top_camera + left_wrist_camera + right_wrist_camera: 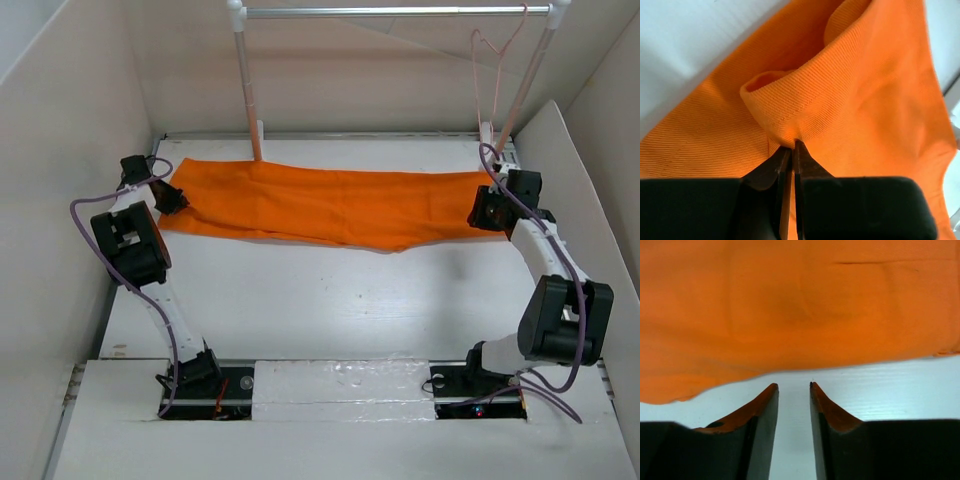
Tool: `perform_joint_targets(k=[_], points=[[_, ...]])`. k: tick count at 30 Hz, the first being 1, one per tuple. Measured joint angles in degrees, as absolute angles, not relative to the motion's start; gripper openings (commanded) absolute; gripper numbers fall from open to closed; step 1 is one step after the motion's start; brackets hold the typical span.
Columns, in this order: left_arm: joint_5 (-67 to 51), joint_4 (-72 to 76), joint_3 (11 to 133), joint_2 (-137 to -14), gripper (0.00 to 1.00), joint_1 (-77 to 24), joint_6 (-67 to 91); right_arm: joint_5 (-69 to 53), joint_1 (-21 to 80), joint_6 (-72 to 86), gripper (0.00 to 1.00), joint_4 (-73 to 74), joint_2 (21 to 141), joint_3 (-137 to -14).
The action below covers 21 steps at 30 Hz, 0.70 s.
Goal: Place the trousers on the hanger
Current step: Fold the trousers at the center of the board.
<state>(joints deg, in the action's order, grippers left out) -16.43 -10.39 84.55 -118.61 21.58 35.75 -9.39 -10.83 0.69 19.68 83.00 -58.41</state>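
On the white table (330, 300), the orange trousers (330, 205) lie flat in a long band across the far half, running from left to right. White panels wall the table on the left, right and far sides. A silver rail (390, 11) spans the far side on two posts, and the left post (245, 90) comes down at the far edge of the trousers. The pale pink hanger (477, 70) hangs by its hook from the rail near its right end, well above the cloth and apart from it.

My left arm rises from its base at the near edge, bends at the elbow by the left wall and reaches inward to the left end of the trousers. My left gripper (791, 149) has its fingers pressed together on a raised fold of the orange cloth, which bunches up just beyond the tips.

My right arm climbs from its base, folds at the elbow near the right wall and stretches toward the far side to the right end of the trousers. My right gripper (793, 387) is held above the table with its fingers parted. Bare table shows between them. The trouser edge lies just ahead of the tips, not touching them.
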Motion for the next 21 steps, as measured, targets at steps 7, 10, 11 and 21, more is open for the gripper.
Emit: perform_joint_targets(k=[7,10,11,21], points=[[-10.5,-17.6,86.2,-116.2,0.00,21.4,35.7,-10.4,-11.6,-2.0,0.44,20.7,80.2,-57.5],[-7.8,-20.5,86.2,-111.9,0.00,21.3,35.6,-11.0,-11.6,-2.5,0.44,20.7,80.2,-57.5],[-6.9,-21.3,86.2,-110.3,0.00,21.3,35.5,-11.1,-11.6,-2.7,0.46,20.8,80.2,-57.5],[7.9,-28.6,84.2,-106.1,0.90,21.5,35.1,-14.9,-16.1,-1.5,0.73,19.8,86.6,-57.6]])
